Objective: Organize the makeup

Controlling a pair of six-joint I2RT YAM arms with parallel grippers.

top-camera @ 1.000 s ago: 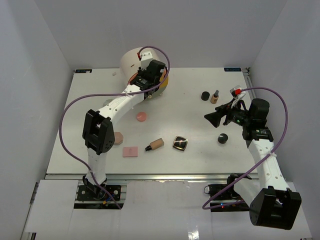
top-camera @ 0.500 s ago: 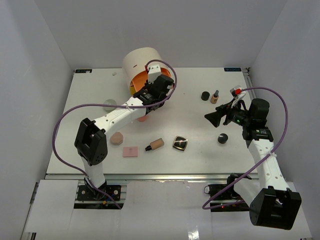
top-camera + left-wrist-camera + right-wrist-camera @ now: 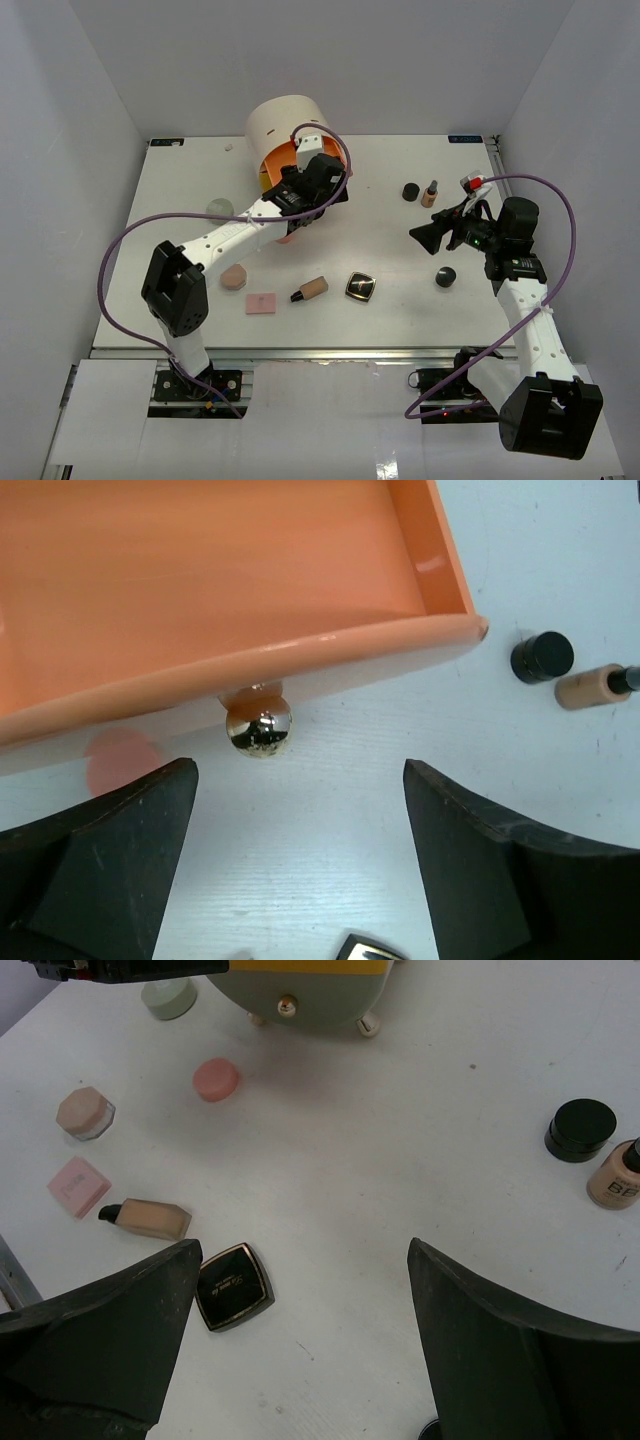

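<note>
Pink, tan and black, the makeup (image 3: 312, 289) lies scattered on the table (image 3: 380, 230). I judge the pieces light, hard and slippery, best pinched across their flat sides. The left gripper (image 3: 300, 780), facing the orange drawer (image 3: 200, 580), and the right gripper (image 3: 305, 1250) both have jaws spread and empty.

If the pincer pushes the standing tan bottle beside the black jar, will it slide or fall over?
It would probably tip: the bottle stands upright and looks tall and narrow. Its smooth, hard-looking body may also slip in a grip. Once down, it might roll, since it looks round.
</note>
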